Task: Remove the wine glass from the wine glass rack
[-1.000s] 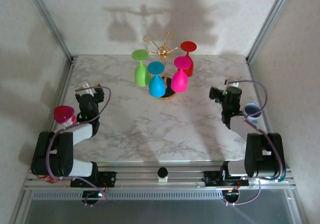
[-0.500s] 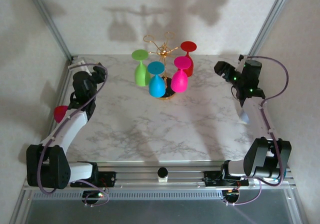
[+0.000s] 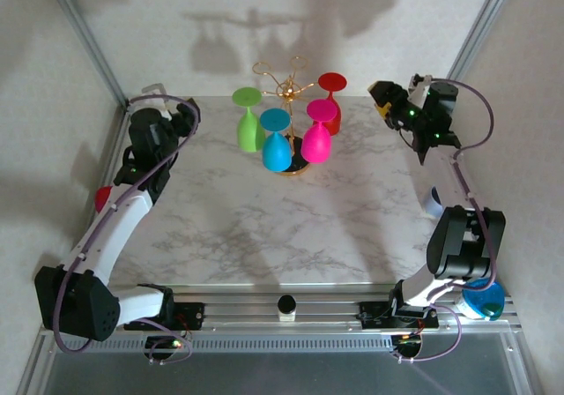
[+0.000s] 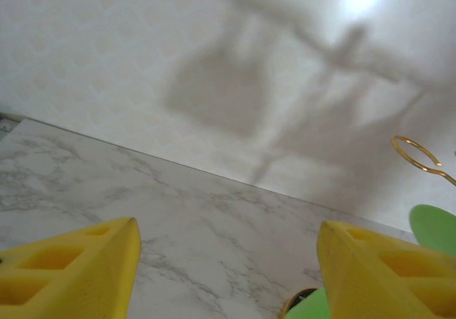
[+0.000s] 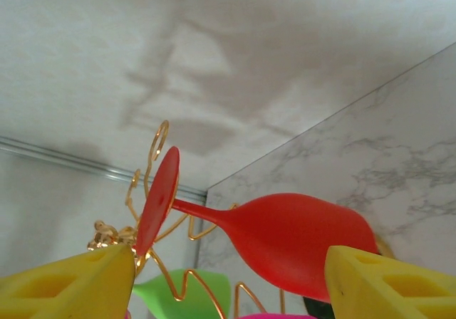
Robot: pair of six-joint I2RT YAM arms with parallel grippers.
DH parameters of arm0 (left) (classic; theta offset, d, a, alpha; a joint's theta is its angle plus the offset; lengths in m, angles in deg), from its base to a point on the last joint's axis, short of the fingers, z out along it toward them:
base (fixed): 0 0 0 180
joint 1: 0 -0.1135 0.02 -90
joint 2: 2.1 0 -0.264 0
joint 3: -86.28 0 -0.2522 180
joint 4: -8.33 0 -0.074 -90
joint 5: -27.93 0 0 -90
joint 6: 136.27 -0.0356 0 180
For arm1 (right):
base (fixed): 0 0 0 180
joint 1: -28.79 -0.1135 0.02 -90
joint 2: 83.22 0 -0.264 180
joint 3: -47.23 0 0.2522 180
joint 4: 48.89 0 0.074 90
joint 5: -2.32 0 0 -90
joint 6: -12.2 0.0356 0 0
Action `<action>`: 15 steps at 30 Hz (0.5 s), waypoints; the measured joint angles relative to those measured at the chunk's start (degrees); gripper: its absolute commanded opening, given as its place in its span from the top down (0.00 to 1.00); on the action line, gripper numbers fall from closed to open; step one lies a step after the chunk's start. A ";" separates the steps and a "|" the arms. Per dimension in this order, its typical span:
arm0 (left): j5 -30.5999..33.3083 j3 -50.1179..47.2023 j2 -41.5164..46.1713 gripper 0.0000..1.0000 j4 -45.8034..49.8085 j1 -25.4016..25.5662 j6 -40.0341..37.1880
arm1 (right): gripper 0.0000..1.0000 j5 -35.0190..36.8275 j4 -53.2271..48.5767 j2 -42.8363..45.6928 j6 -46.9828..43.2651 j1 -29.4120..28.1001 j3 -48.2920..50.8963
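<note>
The wine glass rack is thin gold wire on a dark round base, at the back middle of the marble table. Hanging upside down on it are a green, a blue, a pink and a red wine glass. My right gripper is open, level with the rack's right side. In the right wrist view the red wine glass lies just ahead of my right gripper, its foot caught in a gold loop. My left gripper is open at the back left; its yellow fingers hold nothing.
A dark pink glass sits at the table's left edge by the left arm. A blue glass rests near the right arm's base. Metal frame posts rise at both back corners. The green glass's foot shows at the left wrist view's right edge.
Both arms have lifted from the table's side edges and swung toward the back. The right gripper now faces the rack's red glass. The left gripper moved up to the back left corner.
</note>
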 measured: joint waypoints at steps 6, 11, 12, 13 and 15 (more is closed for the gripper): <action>-0.50 2.29 -1.29 0.34 2.67 1.81 -0.07 | 0.41 -1.05 1.90 -3.98 3.15 -3.69 -5.38; -0.57 3.02 -1.97 0.34 3.52 2.36 -0.26 | 0.54 -1.64 2.38 -6.69 4.66 -5.79 -9.07; -0.57 3.02 -1.97 0.34 3.80 2.36 -0.26 | 0.54 -1.79 2.40 -7.41 4.76 -6.12 -9.81; -0.57 3.02 -1.97 0.34 4.00 2.36 -0.28 | 0.54 -1.81 2.40 -7.96 4.90 -6.40 -10.29; -0.59 3.04 -1.97 0.34 4.17 2.36 -0.46 | 0.55 -1.81 2.34 -8.59 4.96 -6.80 -10.56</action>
